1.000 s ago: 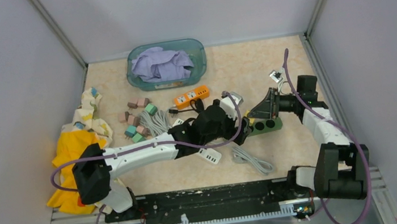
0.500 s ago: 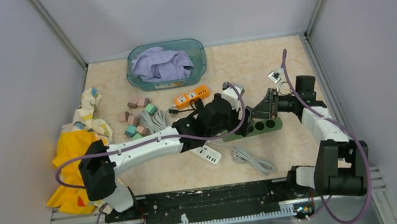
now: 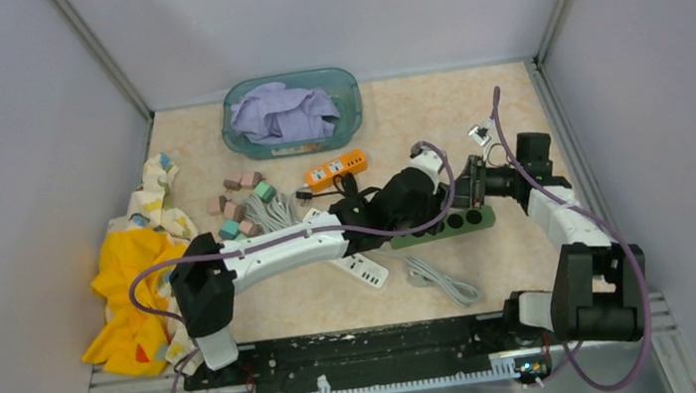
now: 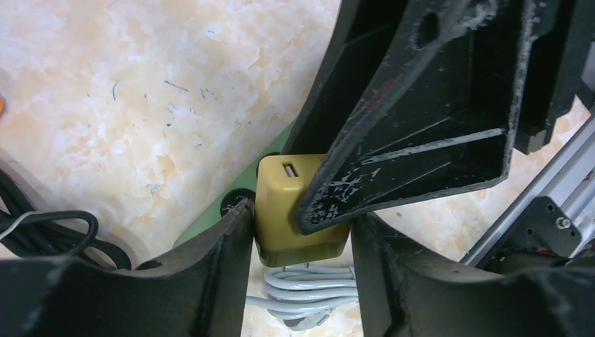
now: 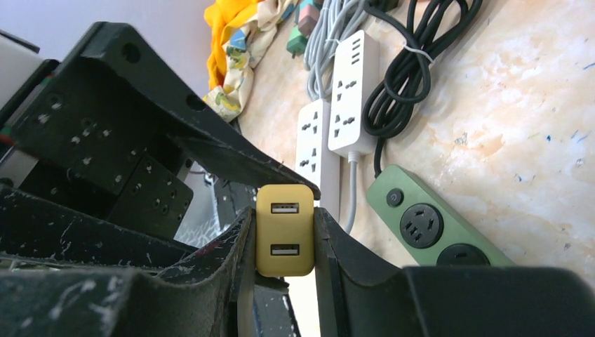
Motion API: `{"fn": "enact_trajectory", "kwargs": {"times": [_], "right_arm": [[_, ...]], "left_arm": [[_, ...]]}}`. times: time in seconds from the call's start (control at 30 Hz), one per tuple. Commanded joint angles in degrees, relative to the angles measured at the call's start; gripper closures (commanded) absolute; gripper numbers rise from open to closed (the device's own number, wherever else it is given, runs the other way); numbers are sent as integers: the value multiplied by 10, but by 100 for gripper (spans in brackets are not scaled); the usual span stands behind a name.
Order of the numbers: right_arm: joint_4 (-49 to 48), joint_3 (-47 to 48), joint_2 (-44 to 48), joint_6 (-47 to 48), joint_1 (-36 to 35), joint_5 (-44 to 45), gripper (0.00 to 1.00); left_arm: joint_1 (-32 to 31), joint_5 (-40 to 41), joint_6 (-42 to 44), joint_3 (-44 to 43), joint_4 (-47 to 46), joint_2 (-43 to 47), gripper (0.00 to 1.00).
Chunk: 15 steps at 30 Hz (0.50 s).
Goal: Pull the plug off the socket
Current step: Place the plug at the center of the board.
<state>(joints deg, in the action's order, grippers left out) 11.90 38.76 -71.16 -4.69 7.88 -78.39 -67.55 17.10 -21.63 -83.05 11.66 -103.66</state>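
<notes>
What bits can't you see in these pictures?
- Top view: the left hand and right hand cover the yellow plug.
- Right wrist view: the fingers hide its prongs.
- Left wrist view: a right finger hides whether the left hand grips.

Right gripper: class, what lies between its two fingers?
The yellow USB plug, clamped by the right gripper, shown in the right wrist view.

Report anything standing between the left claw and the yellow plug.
Nothing visible does: the yellow plug already sits between the fingers of the left claw. The right claw is shut on the same plug, one finger lying across it in the left wrist view, crowding that grip.
</notes>
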Motion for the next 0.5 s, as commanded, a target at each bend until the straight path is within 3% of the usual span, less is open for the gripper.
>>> {"fn": "enact_trajectory", "kwargs": {"times": [0.0,0.07,0.17,0.27,0.4,0.47], "right_arm": [[-6,26,-2,-4,-6,-15,97],[-5,26,-2,-3,-6,-15,93],[-1,27,-1,1,-6,-18,76],[6,30,0,5,-6,-20,57],[17,36,0,18,-6,-21,36],[29,39,0,29,-6,-21,17]], "left_arm": [[-1,29,6,-27,29,-14,51],[0,32,14,-25,29,-16,65],[1,44,16,-18,33,-13,84],[7,35,14,8,22,4,92],[24,9,1,85,-18,49,96],[32,4,-8,130,-44,79,98]]}}
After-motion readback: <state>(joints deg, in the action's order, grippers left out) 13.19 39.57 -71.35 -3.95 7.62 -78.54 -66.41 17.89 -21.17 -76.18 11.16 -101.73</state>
